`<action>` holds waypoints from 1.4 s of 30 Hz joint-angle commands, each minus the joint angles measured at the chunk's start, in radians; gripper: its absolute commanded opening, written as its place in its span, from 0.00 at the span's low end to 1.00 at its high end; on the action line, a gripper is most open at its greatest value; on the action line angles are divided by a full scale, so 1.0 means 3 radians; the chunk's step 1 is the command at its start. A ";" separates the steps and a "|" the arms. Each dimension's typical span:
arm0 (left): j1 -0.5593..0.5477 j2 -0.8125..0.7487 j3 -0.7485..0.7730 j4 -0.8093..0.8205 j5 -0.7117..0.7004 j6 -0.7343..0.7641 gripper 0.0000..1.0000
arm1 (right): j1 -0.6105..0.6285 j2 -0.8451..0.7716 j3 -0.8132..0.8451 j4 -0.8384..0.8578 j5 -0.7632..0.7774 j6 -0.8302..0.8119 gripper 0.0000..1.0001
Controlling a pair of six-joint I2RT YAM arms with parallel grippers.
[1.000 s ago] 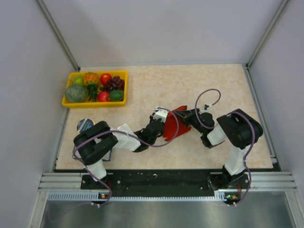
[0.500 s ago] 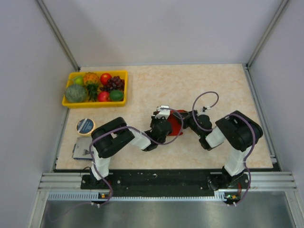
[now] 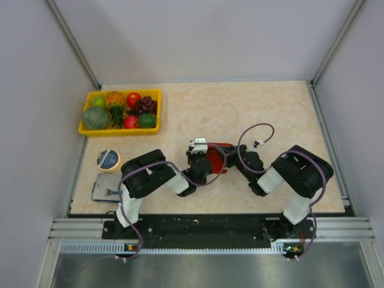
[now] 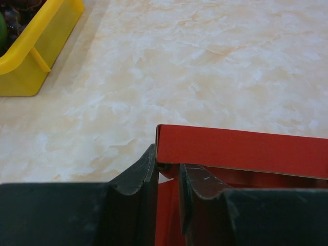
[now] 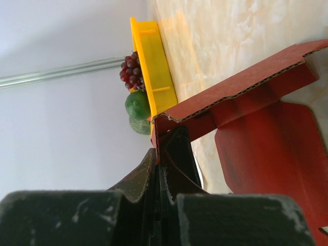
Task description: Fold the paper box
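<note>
Right claw [image 5: 160, 159] pinches the red corrugated box [image 5: 266, 133]; left claw [image 4: 166, 164] narrow astride its flap, grip unclear. Mottled beige surface [image 4: 205, 61]; yellow tray [image 3: 120, 130] at ten o'clock.

Paper box [image 3: 218, 159]: thin, bright red corrugated cardboard, die-cut, partly folded. It sits around mid-table, a little toward the near edge. In the left wrist view one long panel stands upright, its top edge straight and nearly level. In the right wrist view a second flap hangs lower, bent off a crease, and fluted core shows along the cut edges. A flap corner is clamped flat in the right gripper [image 5: 158, 154]. The left gripper [image 4: 166, 166] straddles the upright panel's end corner; contact there is unclear.
</note>
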 commanded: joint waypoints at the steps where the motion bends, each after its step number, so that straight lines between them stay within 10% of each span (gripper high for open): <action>1: 0.0103 -0.0003 -0.0105 -0.0218 -0.0191 -0.0357 0.00 | 0.0112 -0.0061 0.0020 0.0054 0.0075 0.0091 0.00; 11: 0.0328 -0.0284 -0.0601 0.0242 0.0795 -0.0563 0.01 | 0.0086 0.0006 0.0158 -0.0191 0.0049 0.0178 0.00; 21: 0.0405 -0.0326 -0.0495 -0.0084 0.0781 -0.0650 0.06 | 0.0086 0.0026 0.0153 -0.0124 0.0044 0.0239 0.00; 29: 0.0400 -0.0071 0.0803 -0.3446 -0.0073 -0.2132 0.00 | 0.0137 -0.0142 0.0230 -0.0435 0.0059 0.0285 0.00; 42: 0.0318 -0.0504 -0.0177 -0.1252 0.0525 -0.0917 0.00 | 0.0030 -0.0117 0.0179 -0.0206 -0.0063 -0.0045 0.00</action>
